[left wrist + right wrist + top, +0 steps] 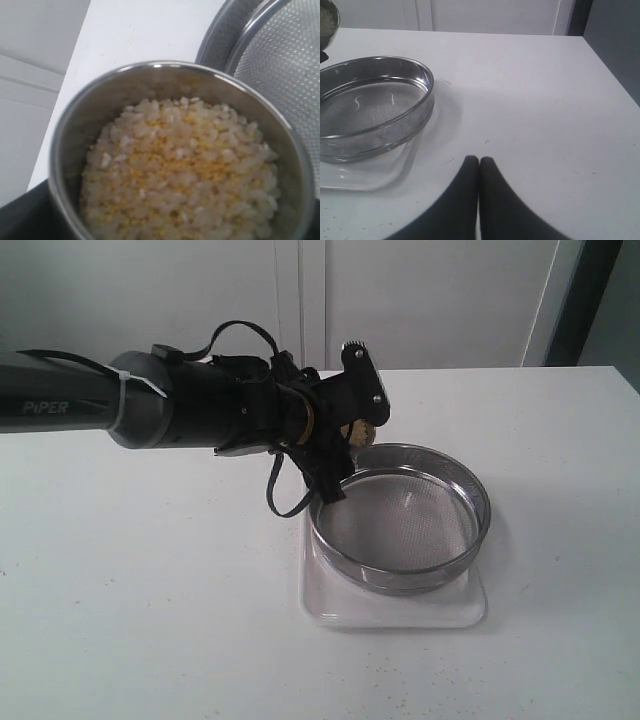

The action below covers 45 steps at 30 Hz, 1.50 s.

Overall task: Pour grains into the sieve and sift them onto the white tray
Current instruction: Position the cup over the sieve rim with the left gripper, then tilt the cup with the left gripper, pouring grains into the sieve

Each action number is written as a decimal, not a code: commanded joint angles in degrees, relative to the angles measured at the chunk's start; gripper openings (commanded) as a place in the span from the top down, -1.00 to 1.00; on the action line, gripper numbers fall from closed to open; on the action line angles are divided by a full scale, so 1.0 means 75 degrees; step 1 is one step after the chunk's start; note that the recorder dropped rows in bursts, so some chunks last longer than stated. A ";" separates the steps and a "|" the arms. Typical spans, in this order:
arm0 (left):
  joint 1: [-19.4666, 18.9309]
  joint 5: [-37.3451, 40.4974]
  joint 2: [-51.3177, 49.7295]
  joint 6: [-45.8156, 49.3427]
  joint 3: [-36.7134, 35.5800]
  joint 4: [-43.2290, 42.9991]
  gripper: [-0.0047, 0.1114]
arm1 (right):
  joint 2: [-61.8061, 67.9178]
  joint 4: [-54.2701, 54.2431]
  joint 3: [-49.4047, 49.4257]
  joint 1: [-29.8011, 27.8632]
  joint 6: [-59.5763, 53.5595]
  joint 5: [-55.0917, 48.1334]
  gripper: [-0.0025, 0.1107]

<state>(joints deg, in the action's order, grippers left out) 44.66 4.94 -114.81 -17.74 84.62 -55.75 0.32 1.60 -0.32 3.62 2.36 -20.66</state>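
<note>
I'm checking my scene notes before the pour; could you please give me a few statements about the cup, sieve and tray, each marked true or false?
1. The sieve sits on the white tray. True.
2. Grains already lie on the sieve's mesh. False: the mesh shows no grains; the grains are in the steel cup.
3. The grains mix whitish kernels with fine yellow granules. True.
4. The right gripper is open. False: its jaws are shut and hold nothing.
</note>
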 commanded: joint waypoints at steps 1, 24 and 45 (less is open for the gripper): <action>0.0095 0.0016 0.0009 0.0342 0.0270 -0.0350 0.92 | -0.0043 0.0015 0.0042 -0.0043 -0.0017 0.0086 0.96; 0.0188 0.0112 -0.0260 0.1404 0.0467 -0.0873 0.92 | -0.0043 0.0015 0.0042 -0.0043 -0.0017 0.0086 0.96; 0.0187 0.0322 -0.0369 0.1833 0.0464 -0.1205 0.92 | -0.0043 0.0015 0.0042 -0.0043 -0.0017 0.0086 0.96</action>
<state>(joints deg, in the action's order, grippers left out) 45.91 7.24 -118.31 -3.78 87.58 -63.45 0.32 1.60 -0.32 3.62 2.36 -20.66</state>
